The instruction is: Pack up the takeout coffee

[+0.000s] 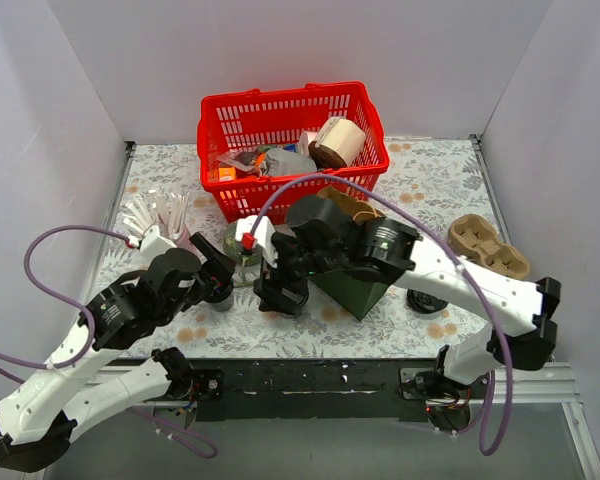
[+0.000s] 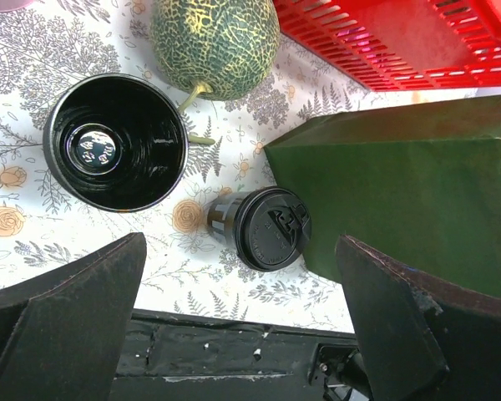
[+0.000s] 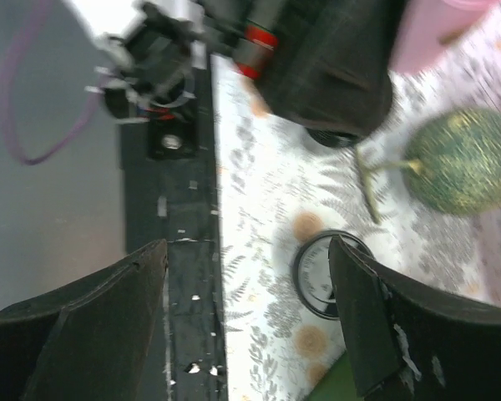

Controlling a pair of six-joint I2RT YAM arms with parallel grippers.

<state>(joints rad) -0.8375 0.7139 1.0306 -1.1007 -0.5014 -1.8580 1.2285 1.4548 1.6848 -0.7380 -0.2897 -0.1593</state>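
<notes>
Left end effector hangs spread wide over the counter, framing the lidded takeout coffee, which sits just beside the green bag, its probable destination. Right end effector is likewise spread, empty.

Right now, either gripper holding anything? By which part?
Nothing held. Left gripper and right gripper both open, empty; lidded coffee cup stands free on the table.

The lidded coffee cup is patterned grey, its plastic lid embossed and faintly shiny. At its ten o'clock, an open black cup gleams glossy inside. The melon has a rough, netted rind. The green bag looks like matt paper, the red basket like glossy plastic.
</notes>
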